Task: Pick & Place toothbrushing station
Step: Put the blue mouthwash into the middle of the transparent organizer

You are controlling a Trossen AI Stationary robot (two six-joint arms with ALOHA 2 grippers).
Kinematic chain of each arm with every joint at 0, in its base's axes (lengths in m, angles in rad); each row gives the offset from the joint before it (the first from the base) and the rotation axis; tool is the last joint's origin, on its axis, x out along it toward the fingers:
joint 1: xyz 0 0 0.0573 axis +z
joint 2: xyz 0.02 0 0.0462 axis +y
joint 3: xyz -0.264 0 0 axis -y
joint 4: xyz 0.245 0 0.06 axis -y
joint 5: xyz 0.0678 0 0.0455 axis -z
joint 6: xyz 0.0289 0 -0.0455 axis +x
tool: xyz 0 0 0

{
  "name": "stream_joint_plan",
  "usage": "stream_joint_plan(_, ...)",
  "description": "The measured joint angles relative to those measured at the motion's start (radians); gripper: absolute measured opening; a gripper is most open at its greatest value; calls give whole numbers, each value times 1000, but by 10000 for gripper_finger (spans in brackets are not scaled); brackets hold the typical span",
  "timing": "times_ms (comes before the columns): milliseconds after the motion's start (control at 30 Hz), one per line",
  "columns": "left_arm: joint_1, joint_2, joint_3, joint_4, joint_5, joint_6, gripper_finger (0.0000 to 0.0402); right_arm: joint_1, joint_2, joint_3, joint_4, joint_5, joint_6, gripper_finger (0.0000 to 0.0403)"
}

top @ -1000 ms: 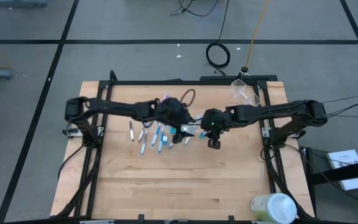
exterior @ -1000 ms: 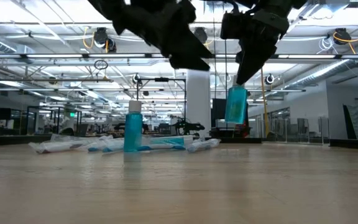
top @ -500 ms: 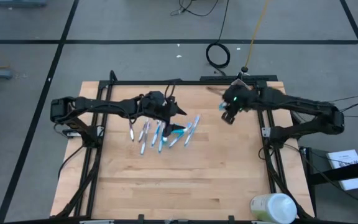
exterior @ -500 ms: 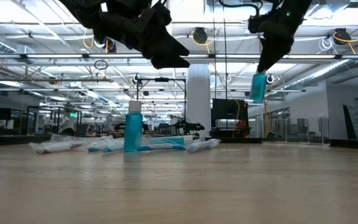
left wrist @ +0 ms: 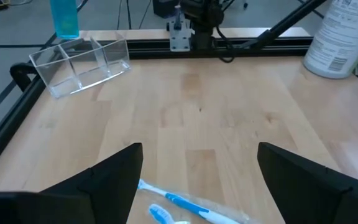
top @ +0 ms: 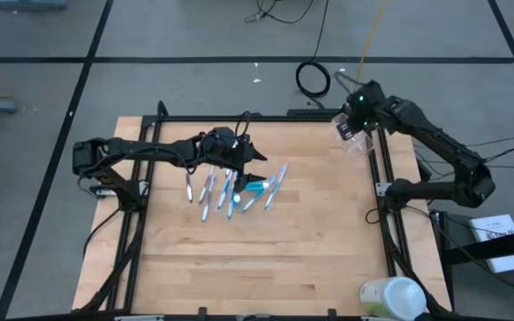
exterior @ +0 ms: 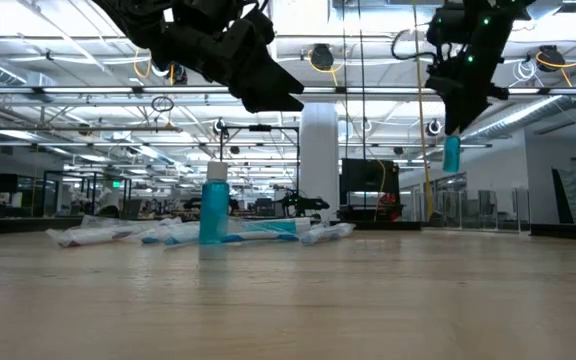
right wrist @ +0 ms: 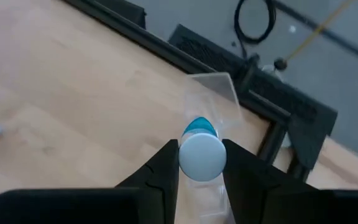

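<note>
High view: the right gripper (top: 357, 116) is seen at the far right corner of the wooden table (top: 266, 267), directly over the clear plastic container (top: 353, 135) that sits by the black frame rail. In the right wrist view its two fingers (right wrist: 160, 171) are closed on a white-capped teal bottle (right wrist: 202, 149), held cap toward the camera, with the clear container just beyond it. In the low view the same bottle (exterior: 451, 154) is seen hanging from that gripper, upright and well above the tabletop. Whether the bottle's lower end is already inside the container cannot be told from these views.

The left gripper (top: 246, 165) is held above the cluster of toothbrushes (top: 226, 192) near the table's middle, its fingers (left wrist: 104, 180) spread wide with nothing between them. A blue-and-white toothbrush (left wrist: 191, 206) is seen on the wood just beneath it in the left wrist view. A second teal bottle (exterior: 214, 205) with a white cap is stood upright among the toothbrushes in the low view. A large pale green-and-white round container (top: 393, 299) is placed at the near right edge of the table.
</note>
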Motion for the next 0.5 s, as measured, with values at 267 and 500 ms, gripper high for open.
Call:
stream_joint_plan(267,0,0,0,-9,-5,0,328,-143,40,0,-35,-64,-16,93)
stream_joint_plan(500,0,0,0,-13,-5,-4,322,-157,101,0,-30,-102,-9,93)
